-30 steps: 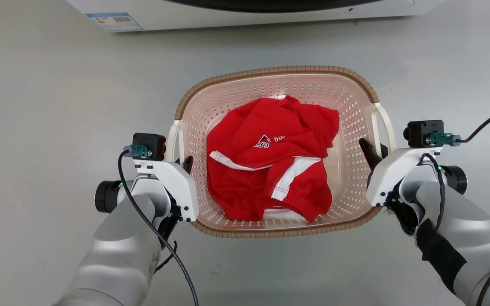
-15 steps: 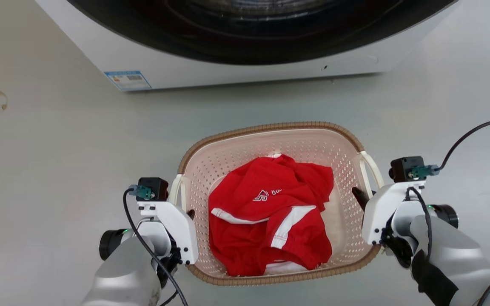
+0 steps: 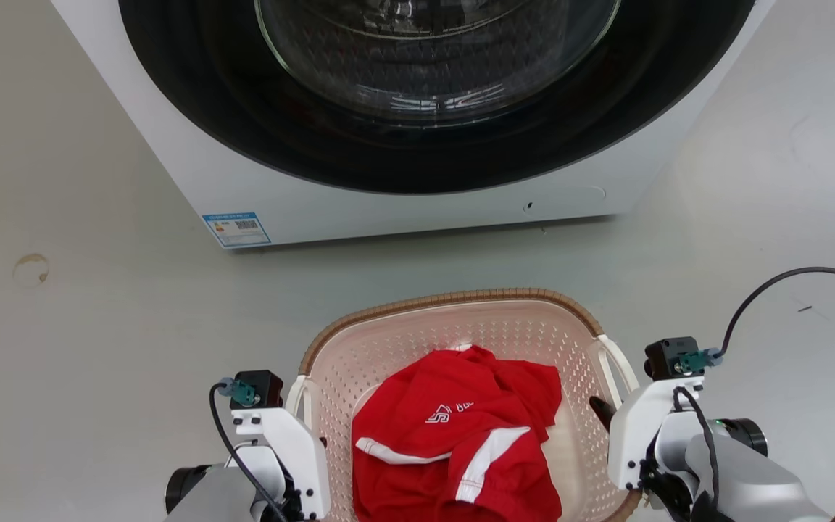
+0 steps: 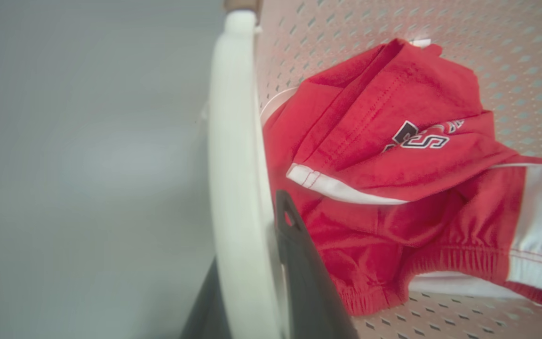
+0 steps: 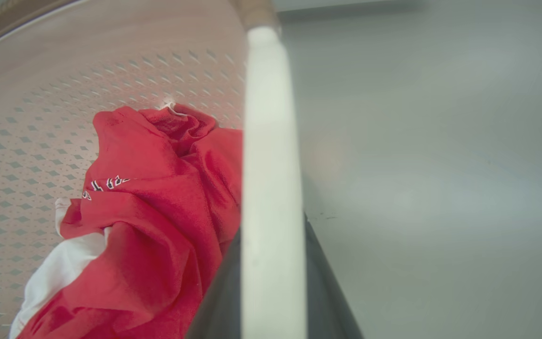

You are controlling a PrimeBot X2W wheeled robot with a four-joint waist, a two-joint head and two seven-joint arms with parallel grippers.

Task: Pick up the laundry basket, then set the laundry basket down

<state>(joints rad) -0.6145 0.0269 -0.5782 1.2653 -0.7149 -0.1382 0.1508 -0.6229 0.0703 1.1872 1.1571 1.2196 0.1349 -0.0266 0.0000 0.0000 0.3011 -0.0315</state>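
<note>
The laundry basket (image 3: 454, 298), pale pink and perforated with a brown woven rim, is at the bottom centre of the head view, and a red garment (image 3: 461, 442) with white stripes lies in it. My left gripper (image 3: 314, 433) is shut on the basket's white left handle (image 4: 235, 188), one dark finger (image 4: 299, 268) inside the basket and the other outside. My right gripper (image 3: 609, 412) is shut on the white right handle (image 5: 271, 165), with dark fingers (image 5: 320, 287) on either side of it. The basket's near rim is cut off by the bottom edge of the head view.
A white front-loading washing machine (image 3: 417, 210) with a dark round glass door (image 3: 432, 51) stands just beyond the basket, a blue label (image 3: 236, 229) on its lower left corner. Grey floor lies all around, with a brown ring stain (image 3: 30, 268) at the left.
The head camera has tilted up: the washing machine's door has come into view. The basket and both grippers sit lower and look smaller. Both grips on the handles are unchanged.
</note>
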